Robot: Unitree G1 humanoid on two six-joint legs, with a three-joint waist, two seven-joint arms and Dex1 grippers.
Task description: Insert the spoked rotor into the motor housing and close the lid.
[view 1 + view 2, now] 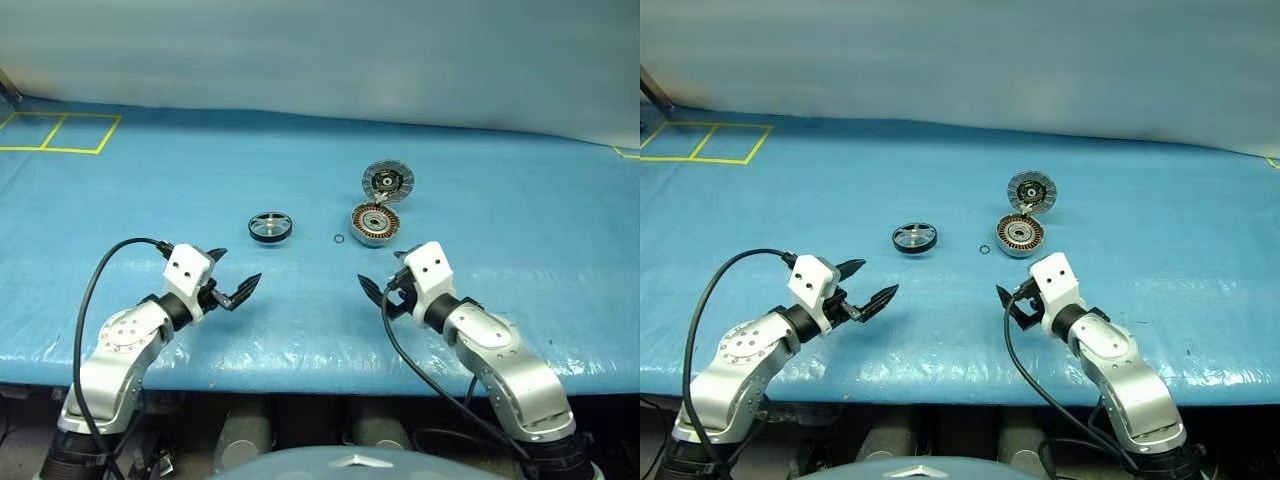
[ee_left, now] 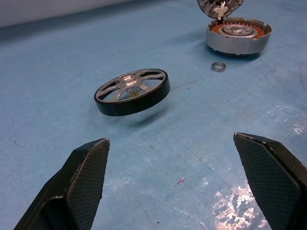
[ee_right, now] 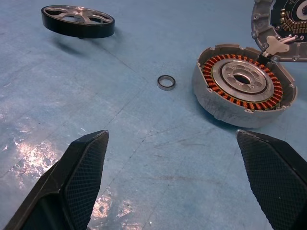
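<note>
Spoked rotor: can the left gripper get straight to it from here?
Probably yes. The left gripper is open and aimed at the spoked rotor, with bare blue mat between them; the small ring and motor housing lie off to the side.

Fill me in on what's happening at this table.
Nothing is held yet. The left gripper and right gripper hover open over the blue table. The spoked rotor lies apart from the motor housing, whose lid stands open. A small loose ring sits between them.
</note>
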